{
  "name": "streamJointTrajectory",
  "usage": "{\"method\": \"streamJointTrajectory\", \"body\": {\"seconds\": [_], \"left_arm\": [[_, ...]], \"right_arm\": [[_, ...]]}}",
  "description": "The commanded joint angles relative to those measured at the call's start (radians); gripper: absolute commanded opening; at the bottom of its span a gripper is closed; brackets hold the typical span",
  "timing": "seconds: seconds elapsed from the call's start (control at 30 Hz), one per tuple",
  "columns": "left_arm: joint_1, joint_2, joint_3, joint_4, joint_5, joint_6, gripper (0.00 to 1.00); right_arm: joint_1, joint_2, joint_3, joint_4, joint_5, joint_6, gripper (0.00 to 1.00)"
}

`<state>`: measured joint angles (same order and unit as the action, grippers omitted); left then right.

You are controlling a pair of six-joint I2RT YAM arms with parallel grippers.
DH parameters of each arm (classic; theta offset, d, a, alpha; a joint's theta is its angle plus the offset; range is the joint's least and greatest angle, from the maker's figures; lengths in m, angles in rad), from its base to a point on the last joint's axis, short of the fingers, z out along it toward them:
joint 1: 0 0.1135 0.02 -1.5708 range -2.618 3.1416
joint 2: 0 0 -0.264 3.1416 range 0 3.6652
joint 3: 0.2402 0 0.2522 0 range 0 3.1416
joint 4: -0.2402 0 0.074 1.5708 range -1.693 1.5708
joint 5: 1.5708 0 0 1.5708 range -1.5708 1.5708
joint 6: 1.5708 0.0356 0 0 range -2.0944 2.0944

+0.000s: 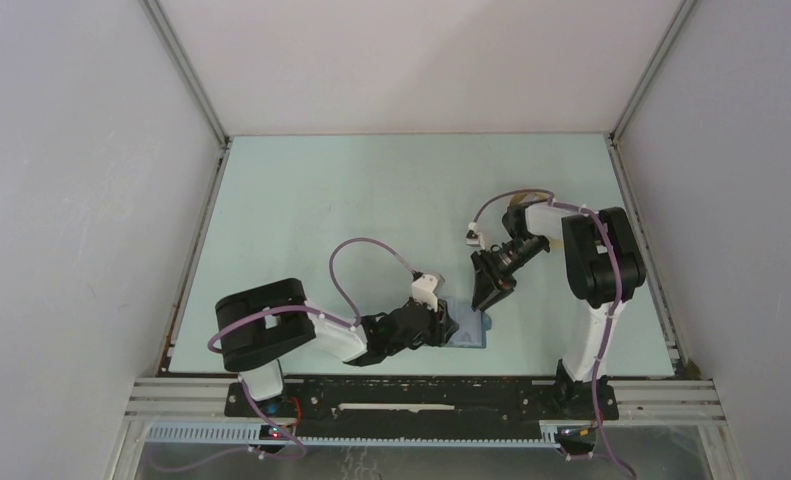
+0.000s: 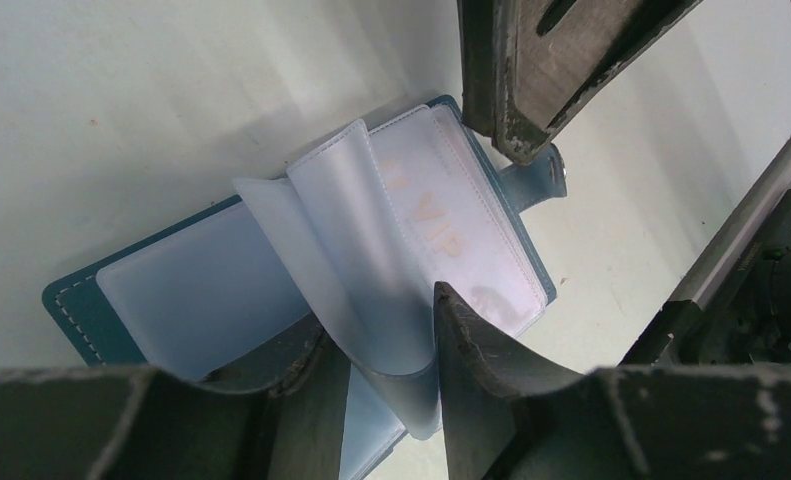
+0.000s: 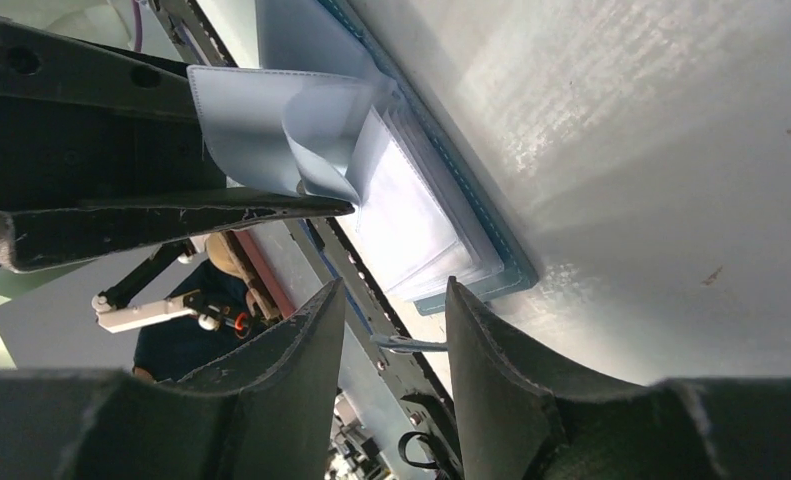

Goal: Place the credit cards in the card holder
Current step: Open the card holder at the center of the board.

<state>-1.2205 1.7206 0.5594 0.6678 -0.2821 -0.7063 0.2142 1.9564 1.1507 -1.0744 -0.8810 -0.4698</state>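
Card holder (image 2: 76,310) lies opened flat on the bench (image 1: 371,200), teal cover down. It is right beneath your left gripper (image 2: 376,330) and just ahead of your right gripper (image 3: 396,295).

Its clear plastic sleeves (image 2: 351,230) fan upward from the spine. One credit card (image 2: 441,225), pale and lettered VIP, shows through the sleeve lying flat on the side ahead of your left gripper. On the other half the flat sleeve looks blank. The snap tab (image 2: 543,178) sticks out from the holder's far edge, beyond the card.

Your left gripper comes in low over the near edge of the holder, with its jaws partly closed. A raised, curled sleeve stands in the gap between them and seems to brush both fingers. You cannot tell from these views whether the jaws actually pinch that sleeve or only bracket it.

Your right gripper slants down at the far end of the holder, opposite your left gripper. Its jaws stand apart with nothing between them, and only the snap tab, the bench edge and the rig show through the gap. From the left wrist view, the right gripper's fingers (image 2: 531,80) hang just over the corner by the snap tab. Whether they touch the holder you cannot tell.

From above, the two grippers sit close together over the holder, the left one at its near-left side and the right one at its far-right corner.
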Motion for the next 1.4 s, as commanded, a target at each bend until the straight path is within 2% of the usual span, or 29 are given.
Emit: {"method": "streamJointTrajectory", "body": {"seconds": [0.0,0.63,1.37], "left_arm": [[0.006,-0.007,-0.019,0.004,0.006,-0.004,0.4],[0.007,-0.004,-0.021,0.016,0.014,0.002,0.39],[0.007,0.003,-0.023,0.046,0.046,0.016,0.4]], "right_arm": [[0.03,0.026,0.015,-0.027,0.007,-0.015,0.5],[0.028,0.025,0.033,-0.073,-0.052,-0.046,0.47],[0.051,0.097,0.041,-0.001,-0.062,0.04,0.48]]}}
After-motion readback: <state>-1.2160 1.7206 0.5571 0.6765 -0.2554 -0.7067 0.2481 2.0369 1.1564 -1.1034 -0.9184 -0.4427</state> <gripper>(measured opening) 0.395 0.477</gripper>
